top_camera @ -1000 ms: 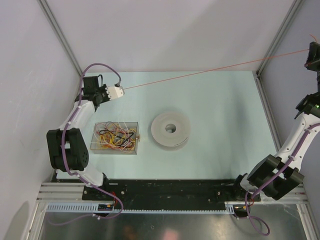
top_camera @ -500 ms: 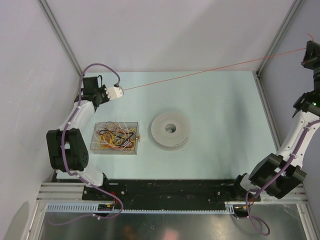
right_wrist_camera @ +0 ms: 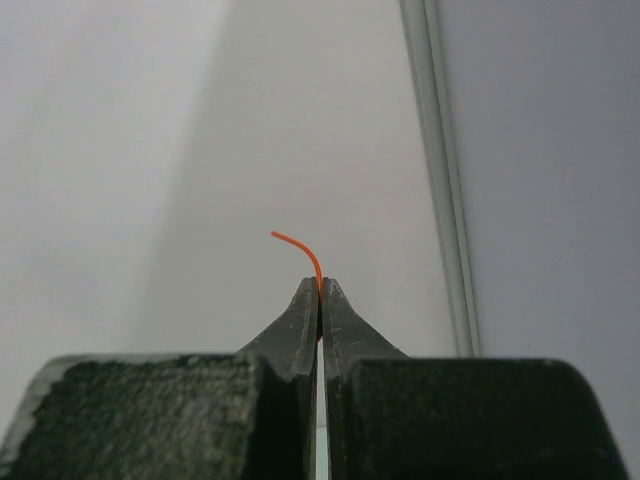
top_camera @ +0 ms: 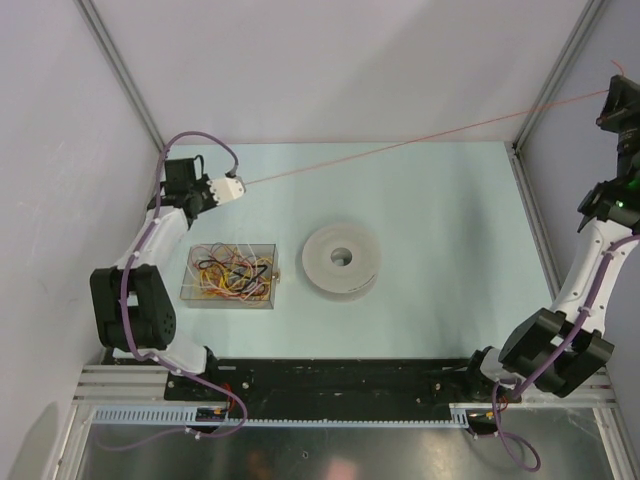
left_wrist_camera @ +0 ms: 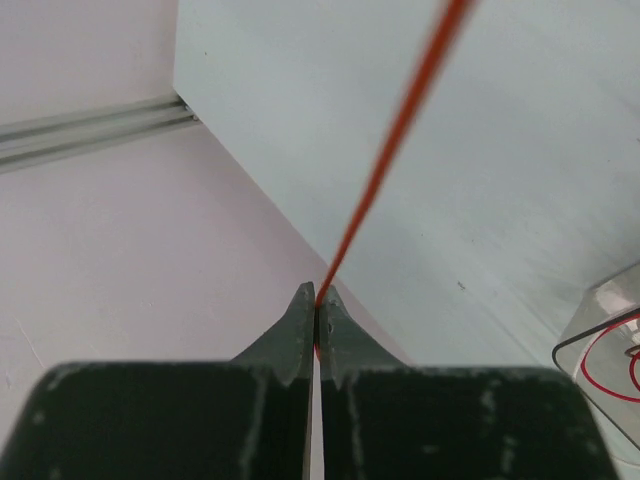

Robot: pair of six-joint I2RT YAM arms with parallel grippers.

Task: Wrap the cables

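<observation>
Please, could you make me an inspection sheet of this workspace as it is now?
Surface: pale table, flat.
Job's things: one orange wire stretched straight between both arms; other wires tangled in a clear box.
Clutter: white spool beside the box, apart from it.
Grippers: left end effector shut on the orange wire; right end effector shut on its other end, a short tip sticking out.
Cables: purple hoses along both arms.
Surroundings: plain walls, metal frame posts.
</observation>
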